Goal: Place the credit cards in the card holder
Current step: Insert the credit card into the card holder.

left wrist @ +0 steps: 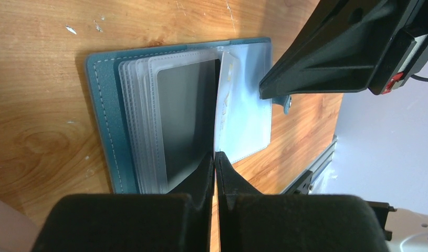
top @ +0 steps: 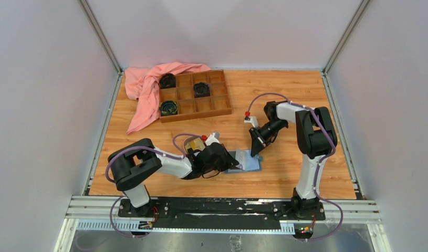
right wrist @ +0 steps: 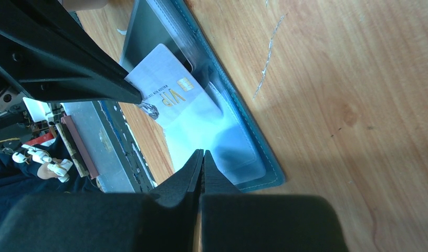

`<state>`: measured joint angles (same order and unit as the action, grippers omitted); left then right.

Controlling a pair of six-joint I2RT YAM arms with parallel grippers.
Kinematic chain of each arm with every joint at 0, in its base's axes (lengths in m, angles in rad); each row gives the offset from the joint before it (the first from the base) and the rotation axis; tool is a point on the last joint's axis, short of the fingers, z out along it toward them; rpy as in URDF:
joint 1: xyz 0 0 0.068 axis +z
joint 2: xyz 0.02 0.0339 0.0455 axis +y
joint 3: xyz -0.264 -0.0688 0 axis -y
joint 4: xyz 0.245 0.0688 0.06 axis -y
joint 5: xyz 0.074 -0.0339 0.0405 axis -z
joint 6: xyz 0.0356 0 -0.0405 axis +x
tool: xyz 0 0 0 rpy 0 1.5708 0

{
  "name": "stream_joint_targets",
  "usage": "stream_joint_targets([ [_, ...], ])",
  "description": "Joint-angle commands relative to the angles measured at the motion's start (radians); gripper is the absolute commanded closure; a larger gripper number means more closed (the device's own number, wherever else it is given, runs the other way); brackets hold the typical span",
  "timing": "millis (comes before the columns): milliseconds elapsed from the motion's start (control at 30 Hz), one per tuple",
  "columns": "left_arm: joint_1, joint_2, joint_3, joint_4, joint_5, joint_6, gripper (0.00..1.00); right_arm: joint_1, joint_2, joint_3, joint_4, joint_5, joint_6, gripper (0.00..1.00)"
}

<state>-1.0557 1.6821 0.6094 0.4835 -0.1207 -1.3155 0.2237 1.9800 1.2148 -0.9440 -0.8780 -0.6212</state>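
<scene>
The card holder lies open on the table, blue cover down and clear sleeves fanned up. A black credit card sits in the top sleeve. A pale grey-white card with gold VIP lettering stands slanted at the fold, partly inside a pocket. My left gripper is shut, its tips at that card's near edge. In the right wrist view its fingers touch the card's corner. My right gripper is shut with nothing in it, hovering over the pale blue right flap, next to the snap tab.
At the back stands a brown wooden compartment tray with black round parts in three cells. A pink cloth lies beside it on the left. The metal rail that carries both arm bases runs along the near edge.
</scene>
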Motion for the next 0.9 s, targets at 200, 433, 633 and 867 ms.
stream_joint_targets([
  [200, -0.036, 0.059, -0.023, 0.043, -0.116, -0.048, 1.0, 0.016, 0.008, 0.018, -0.033, -0.001, -0.009, 1.0],
  [433, -0.064, 0.047, -0.046, 0.044, -0.183, -0.073, 1.0, 0.017, 0.011, 0.017, -0.032, 0.001, -0.009, 1.0],
  [633, -0.096, 0.067, -0.023, 0.044, -0.222, -0.091, 1.0, 0.019, 0.007, 0.017, -0.032, 0.001, -0.008, 1.0],
  [867, -0.117, 0.086, -0.019, 0.043, -0.249, -0.126, 1.0, 0.02, 0.003, 0.017, -0.032, -0.001, -0.008, 1.0],
])
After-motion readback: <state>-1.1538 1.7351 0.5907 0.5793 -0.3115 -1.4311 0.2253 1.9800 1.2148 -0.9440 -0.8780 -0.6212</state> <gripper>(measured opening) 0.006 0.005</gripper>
